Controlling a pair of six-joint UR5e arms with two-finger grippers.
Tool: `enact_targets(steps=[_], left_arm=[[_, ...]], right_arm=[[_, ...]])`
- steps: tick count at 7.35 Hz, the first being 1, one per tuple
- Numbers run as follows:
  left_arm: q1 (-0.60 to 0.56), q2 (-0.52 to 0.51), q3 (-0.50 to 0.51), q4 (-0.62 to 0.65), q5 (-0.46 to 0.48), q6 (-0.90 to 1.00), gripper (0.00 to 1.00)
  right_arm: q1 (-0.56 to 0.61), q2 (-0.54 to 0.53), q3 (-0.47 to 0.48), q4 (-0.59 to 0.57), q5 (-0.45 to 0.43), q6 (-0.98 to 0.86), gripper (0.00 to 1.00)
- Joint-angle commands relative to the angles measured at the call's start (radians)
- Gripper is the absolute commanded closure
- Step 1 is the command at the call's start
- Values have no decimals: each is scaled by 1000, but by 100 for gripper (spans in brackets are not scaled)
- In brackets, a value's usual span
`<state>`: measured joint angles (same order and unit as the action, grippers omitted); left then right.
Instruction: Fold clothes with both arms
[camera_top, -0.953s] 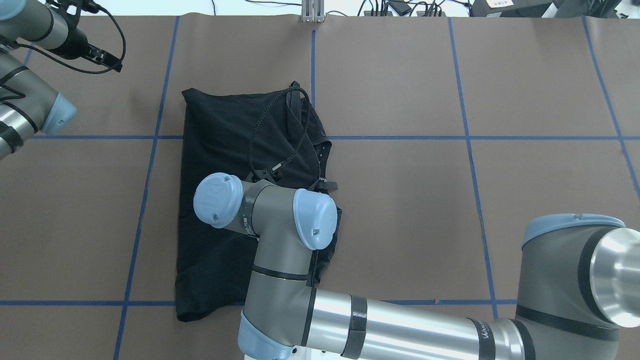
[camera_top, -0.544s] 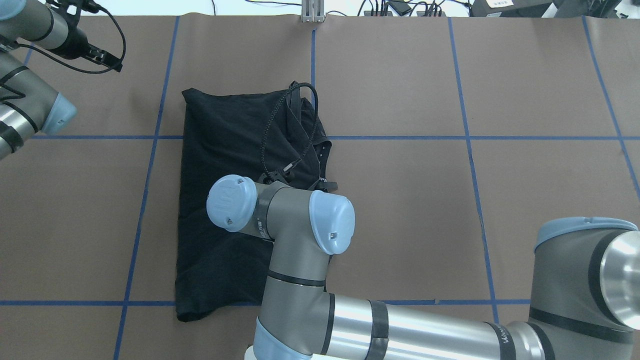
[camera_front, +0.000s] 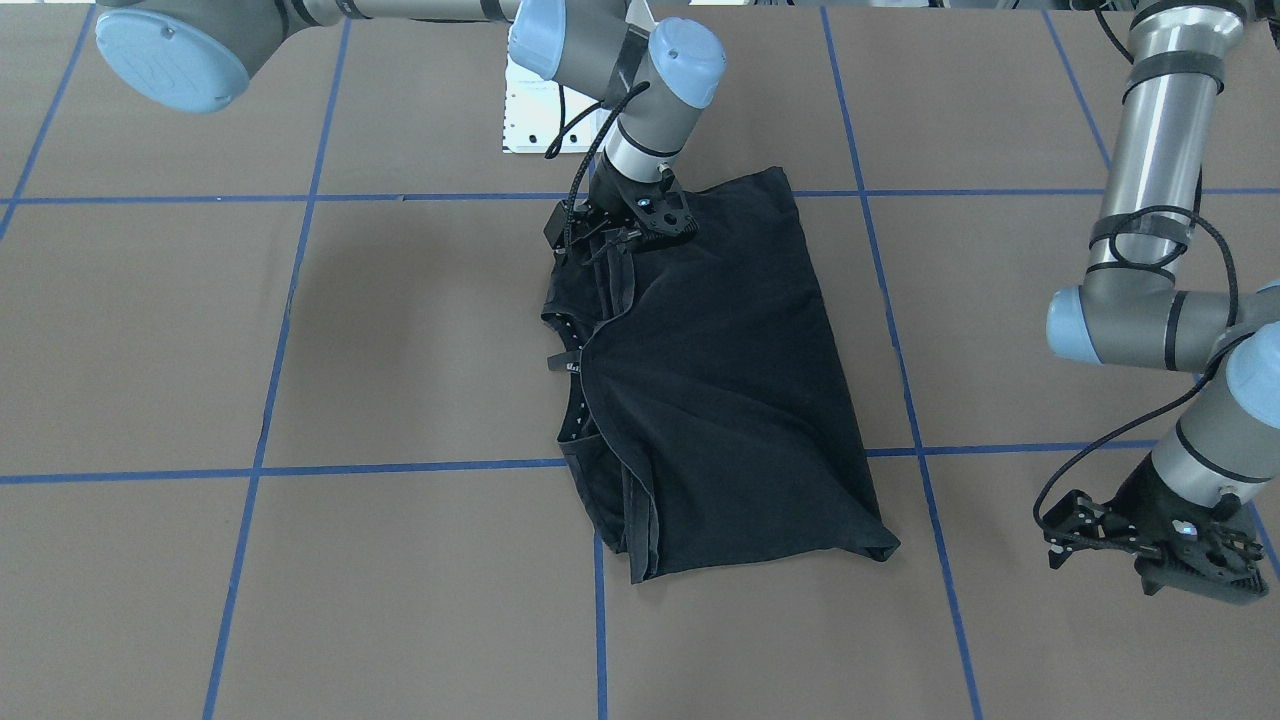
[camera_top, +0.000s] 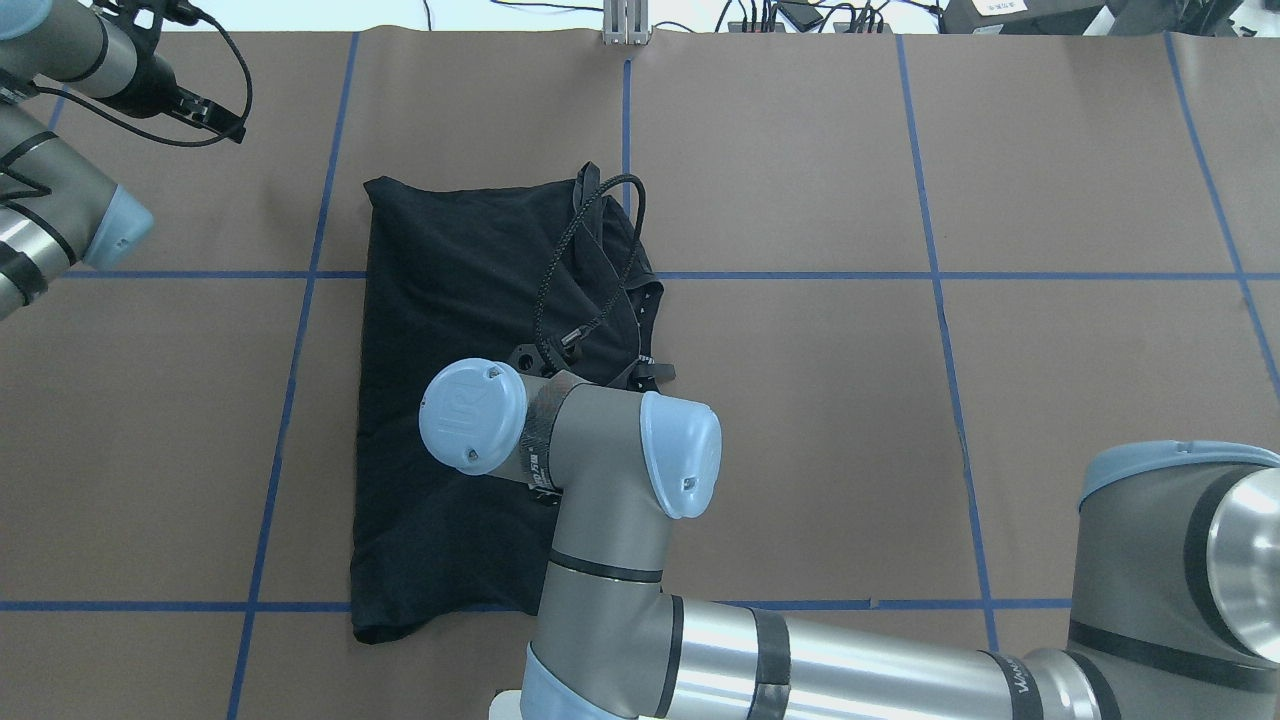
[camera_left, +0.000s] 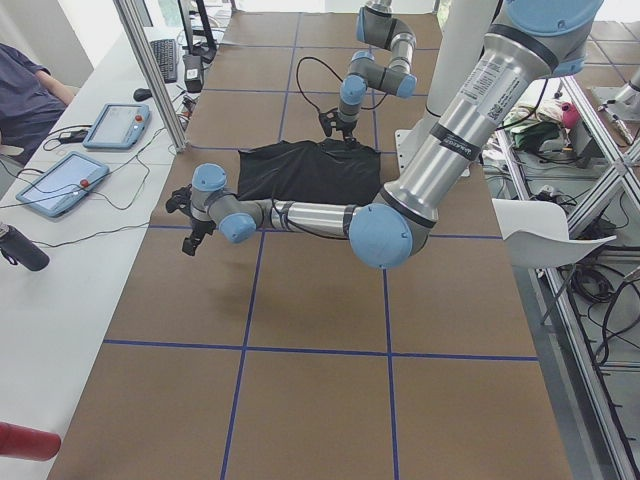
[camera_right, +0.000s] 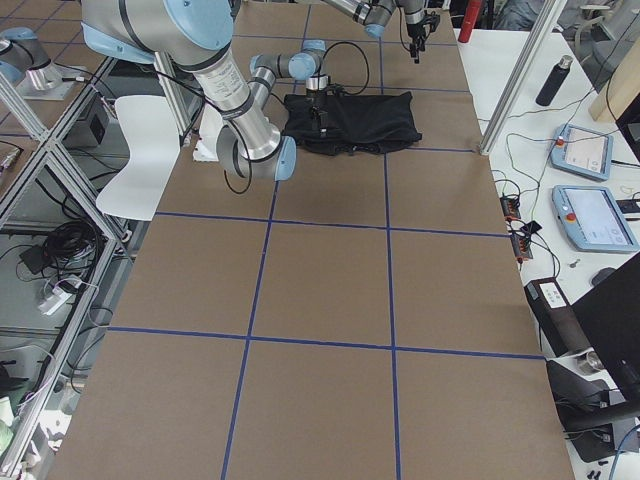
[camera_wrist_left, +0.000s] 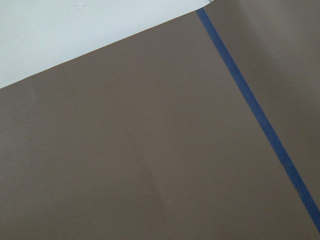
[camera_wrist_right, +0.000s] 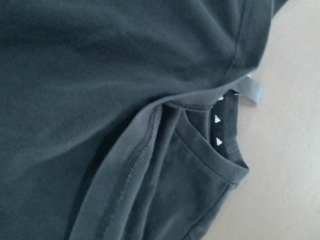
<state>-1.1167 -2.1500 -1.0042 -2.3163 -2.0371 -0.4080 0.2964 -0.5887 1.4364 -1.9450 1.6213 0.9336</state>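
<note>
The clothes are one black T-shirt lying folded in a rough rectangle on the brown table, and small white logos show on its neck tape. Its collar and neck label lie at the edge on the robot's right side. My right gripper hangs low over the shirt's corner nearest the robot base, and its jaws are too dark to read. In the overhead view its own wrist covers it. My left gripper hovers over bare table far from the shirt, near the far edge. It is open.
Blue tape lines divide the table into squares. A white base plate sits by the robot. Beyond the far edge, a side bench holds tablets and a dark bottle, with a seated person next to it.
My right arm's wrist has swung to the right and slightly toward the robot over the shirt, its cable loop following. The shirt and my left arm have not moved.
</note>
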Motion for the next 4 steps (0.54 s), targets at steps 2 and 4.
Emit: enact_targets(steps=[2,4], left_arm=[[0,1,-1,0,0,0,0],[0,1,-1,0,0,0,0]], right_arm=[[-3,85,-161,84,3,137,6],[-3,81,-162,72,-1,131,32]])
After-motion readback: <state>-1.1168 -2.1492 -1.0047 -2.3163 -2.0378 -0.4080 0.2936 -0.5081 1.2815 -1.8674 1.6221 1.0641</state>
